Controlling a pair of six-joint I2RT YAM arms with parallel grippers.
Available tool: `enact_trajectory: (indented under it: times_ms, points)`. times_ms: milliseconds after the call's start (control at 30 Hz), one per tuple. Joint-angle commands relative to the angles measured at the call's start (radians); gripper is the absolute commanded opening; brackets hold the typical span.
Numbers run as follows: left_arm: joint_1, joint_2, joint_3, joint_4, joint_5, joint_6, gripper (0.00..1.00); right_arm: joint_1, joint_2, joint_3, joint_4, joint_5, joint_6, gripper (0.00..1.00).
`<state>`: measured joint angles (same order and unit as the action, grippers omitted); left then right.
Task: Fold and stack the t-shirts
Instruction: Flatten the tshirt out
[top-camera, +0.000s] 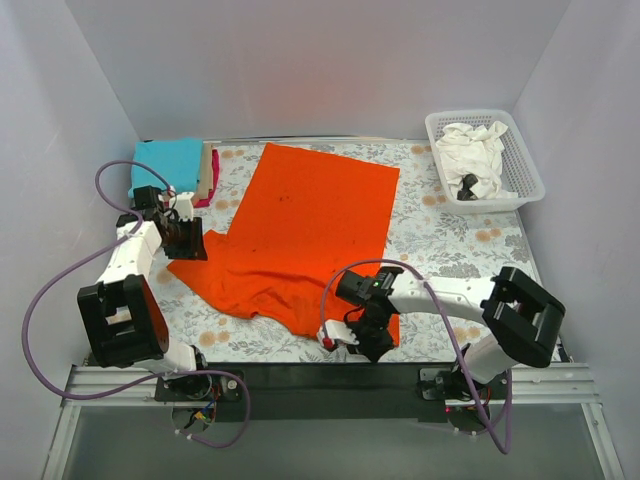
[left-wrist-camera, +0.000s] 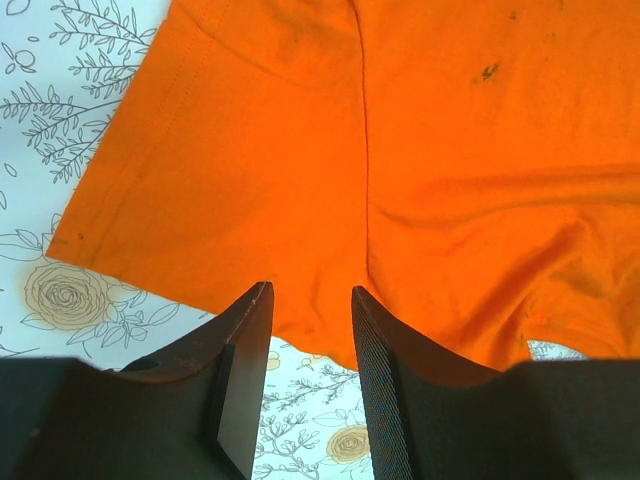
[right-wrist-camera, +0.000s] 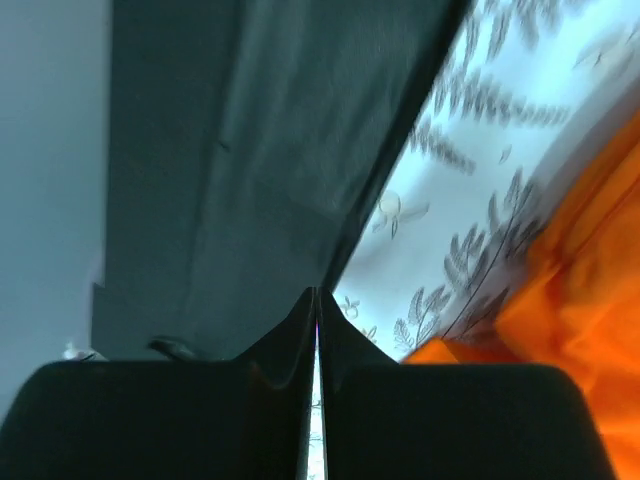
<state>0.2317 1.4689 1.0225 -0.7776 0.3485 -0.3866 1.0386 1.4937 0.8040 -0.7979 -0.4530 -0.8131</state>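
T-shirts: at least five.
- One orange shirt (top-camera: 310, 225), spread on the table (top-camera: 470, 250). Its sleeve lies under the left hand (left-wrist-camera: 310, 290), which is released. Its other sleeve lies beside the right hand (right-wrist-camera: 317, 295), which is clenched with nothing seen between the fingers.
- One teal shirt (top-camera: 165, 160), one tan shirt and one crimson shirt (top-camera: 214, 180), beyond the left hand.
- One white shirt (top-camera: 472, 150), in the one basket (top-camera: 528, 170), well beyond the right hand.

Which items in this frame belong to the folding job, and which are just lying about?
Part of the job:
orange t-shirt, spread flat
teal t-shirt, folded at the far left
tan t-shirt, its edge showing beside the teal one
crimson t-shirt, its edge showing beside the teal one
white t-shirt, crumpled in the basket

Just lying about:
white lattice basket
floral cloth under everything
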Motion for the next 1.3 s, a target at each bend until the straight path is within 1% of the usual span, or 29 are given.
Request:
enact_trajectory:
  times_ms: [0,33,133,167,200,233,267,367,400,433,467,567,667,767,833,867,900,933,967,1000,1067,1100,1133,1200,1233,1267]
  points:
    - [0.001,-0.009,0.065,-0.031,0.000,-0.006,0.36,0.034,0.040,0.162,-0.130,-0.110,-0.023,0.06]
    - [0.003,-0.009,0.071,-0.035,0.000,-0.009,0.36,0.020,0.046,0.194,-0.141,-0.096,-0.018,0.06]
    - [0.000,-0.010,0.079,-0.049,0.001,-0.009,0.36,-0.115,0.066,0.371,-0.153,-0.082,-0.034,0.08]
    - [-0.005,-0.005,0.076,-0.049,-0.002,-0.014,0.36,-0.208,0.082,0.417,-0.152,-0.076,-0.032,0.10]
    - [-0.008,-0.004,0.064,-0.048,-0.012,-0.015,0.36,-0.254,0.127,0.520,-0.149,-0.067,-0.026,0.12]
    - [-0.011,-0.001,0.057,-0.046,-0.020,-0.017,0.36,-0.296,0.158,0.568,-0.146,-0.059,-0.021,0.13]
    - [-0.020,0.004,0.048,-0.039,-0.025,-0.020,0.36,-0.361,0.193,0.611,-0.136,-0.043,-0.003,0.17]
    - [-0.037,0.025,0.019,-0.026,-0.051,-0.040,0.35,-0.438,0.365,0.762,-0.046,0.060,0.076,0.20]
    - [-0.041,0.036,0.013,-0.026,-0.066,-0.055,0.34,-0.454,0.396,0.788,-0.012,0.091,0.100,0.20]
    - [-0.048,0.039,0.008,-0.023,-0.072,-0.061,0.33,-0.463,0.425,0.848,0.005,0.140,0.106,0.20]
    - [-0.057,0.039,0.004,-0.017,-0.075,-0.067,0.33,-0.477,0.486,0.875,0.052,0.170,0.133,0.18]
    - [-0.080,0.039,-0.027,-0.014,-0.095,-0.086,0.32,-0.503,0.597,0.973,0.124,0.249,0.172,0.14]
    - [-0.097,0.044,-0.059,-0.009,-0.120,-0.106,0.31,-0.517,0.686,1.030,0.161,0.330,0.187,0.13]
    - [-0.097,0.079,-0.074,0.000,-0.147,-0.127,0.31,-0.523,0.730,1.009,0.175,0.388,0.152,0.12]
    - [-0.097,0.112,-0.078,0.012,-0.169,-0.132,0.31,-0.525,0.728,0.931,0.177,0.408,0.128,0.11]
    - [-0.097,0.151,-0.078,0.030,-0.192,-0.135,0.30,-0.525,0.703,0.898,0.175,0.407,0.121,0.10]
    - [-0.098,0.168,-0.070,0.038,-0.203,-0.135,0.29,-0.525,0.685,0.814,0.174,0.402,0.117,0.09]
    - [-0.098,0.183,-0.061,0.049,-0.210,-0.135,0.29,-0.525,0.662,0.769,0.174,0.383,0.114,0.09]
    - [-0.097,0.204,-0.049,0.066,-0.218,-0.135,0.29,-0.523,0.608,0.724,0.174,0.370,0.114,0.08]
    - [-0.095,0.241,-0.006,0.070,-0.226,-0.130,0.28,-0.520,0.578,0.622,0.174,0.355,0.115,0.08]
    - [-0.095,0.289,0.046,0.074,-0.227,-0.123,0.27,-0.505,0.487,0.525,0.154,0.318,0.120,0.08]
    - [-0.095,0.341,0.075,0.074,-0.223,-0.111,0.27,-0.494,0.459,0.482,0.138,0.304,0.120,0.08]
    - [-0.097,0.366,0.141,0.072,-0.218,-0.104,0.27,-0.482,0.432,0.403,0.120,0.274,0.121,0.07]
    - [-0.123,0.419,0.206,0.069,-0.221,-0.081,0.26,-0.422,0.352,0.328,0.063,0.235,0.138,0.07]
    - [-0.138,0.470,0.279,0.066,-0.224,-0.075,0.26,-0.393,0.324,0.264,0.042,0.194,0.140,0.07]
    - [-0.172,0.497,0.313,0.057,-0.215,-0.069,0.26,-0.323,0.277,0.244,0.014,0.169,0.149,0.06]
